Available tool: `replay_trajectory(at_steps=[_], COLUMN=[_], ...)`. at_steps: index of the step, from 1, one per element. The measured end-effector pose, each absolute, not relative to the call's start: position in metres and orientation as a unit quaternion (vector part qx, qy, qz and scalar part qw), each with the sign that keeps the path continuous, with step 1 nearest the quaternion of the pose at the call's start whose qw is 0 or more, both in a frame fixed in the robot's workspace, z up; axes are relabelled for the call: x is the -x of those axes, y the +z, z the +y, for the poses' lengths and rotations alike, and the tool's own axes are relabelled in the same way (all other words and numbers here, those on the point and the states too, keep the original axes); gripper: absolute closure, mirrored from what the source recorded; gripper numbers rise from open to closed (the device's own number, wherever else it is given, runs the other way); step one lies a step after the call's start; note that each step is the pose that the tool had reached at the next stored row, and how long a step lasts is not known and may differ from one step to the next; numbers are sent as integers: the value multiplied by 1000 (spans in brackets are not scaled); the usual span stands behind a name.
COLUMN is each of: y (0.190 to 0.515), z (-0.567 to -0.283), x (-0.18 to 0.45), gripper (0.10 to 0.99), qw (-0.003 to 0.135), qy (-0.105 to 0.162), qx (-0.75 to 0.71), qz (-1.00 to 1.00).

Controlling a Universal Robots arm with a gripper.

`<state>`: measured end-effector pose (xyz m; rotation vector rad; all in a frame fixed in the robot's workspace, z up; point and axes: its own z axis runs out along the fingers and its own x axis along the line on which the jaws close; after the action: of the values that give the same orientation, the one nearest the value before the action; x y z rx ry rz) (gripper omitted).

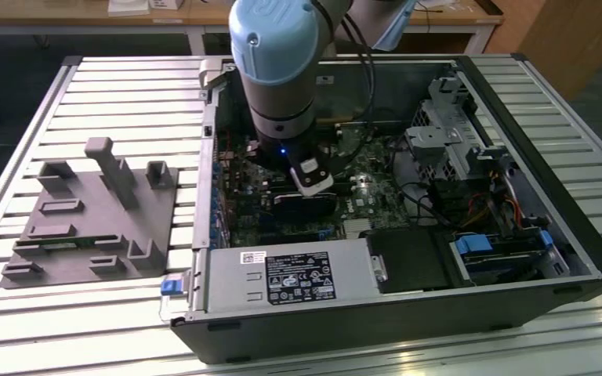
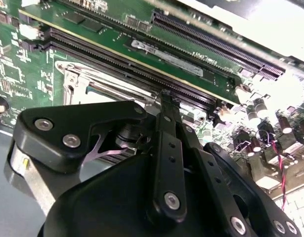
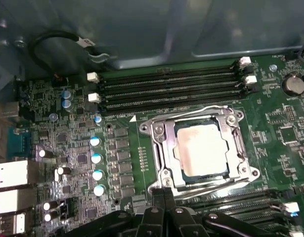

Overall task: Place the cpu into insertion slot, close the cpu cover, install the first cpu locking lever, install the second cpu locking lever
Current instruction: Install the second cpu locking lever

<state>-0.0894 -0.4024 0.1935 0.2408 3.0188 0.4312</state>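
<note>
One cpu seated in the insertion slot on the green board | cpu cover lies shut around it, metal top showing through the opening | jaws together, holding nothing, fingertips just beside the socket's edge | arm reaches down into the open computer case on the slatted table
</note>
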Motion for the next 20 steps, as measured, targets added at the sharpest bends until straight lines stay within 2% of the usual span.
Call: replay_trajectory(at_steps=[8, 12, 20], y=[187, 188, 213], z=[-402, -402, -402], x=[90, 91, 90], gripper=[980, 980, 980], qw=[40, 40, 40], qy=[163, 163, 159], qx=[-79, -80, -79], qz=[983, 983, 983])
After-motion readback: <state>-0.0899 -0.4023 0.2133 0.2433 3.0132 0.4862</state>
